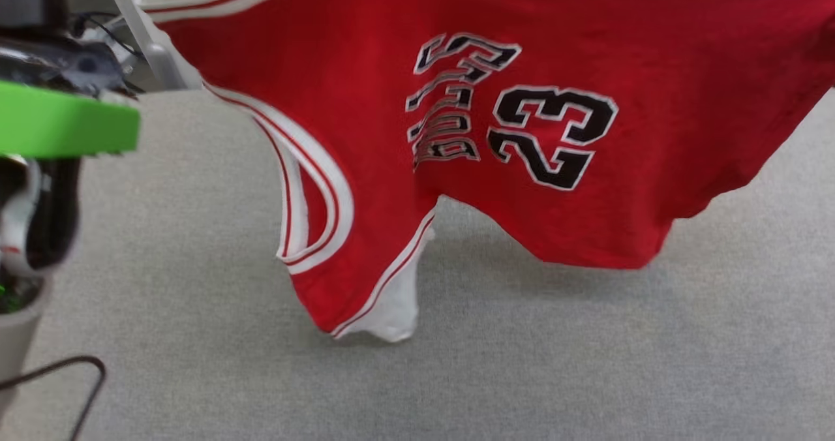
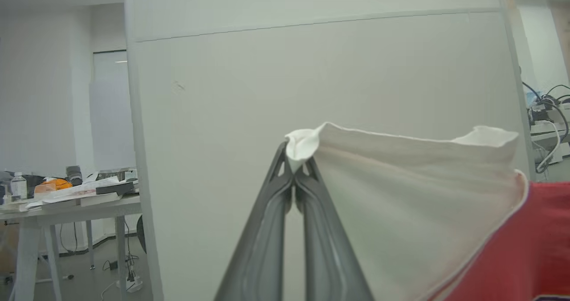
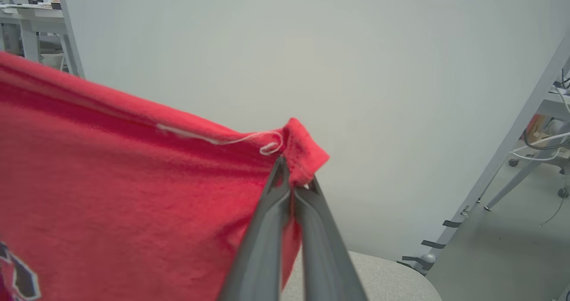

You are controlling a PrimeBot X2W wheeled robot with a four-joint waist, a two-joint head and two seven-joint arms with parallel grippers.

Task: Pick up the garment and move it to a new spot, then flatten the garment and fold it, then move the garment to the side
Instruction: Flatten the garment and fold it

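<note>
The right gripper (image 3: 295, 183) pinches a corner of the red garment (image 3: 133, 181).

Upper part of the garment (image 1: 365, 102) beyond the head view's top edge; its lettering (image 1: 445, 126) (creased, blurred) illegible.

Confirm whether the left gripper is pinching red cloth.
No, the left gripper is shut on a white edge of the garment; the red cloth lies further along.

The red jersey-style garment (image 1: 365, 102) bears a black, white-edged "23" (image 1: 551, 137); the crumpled block lettering (image 1: 450, 102) at its nine o'clock is unreadable.
</note>
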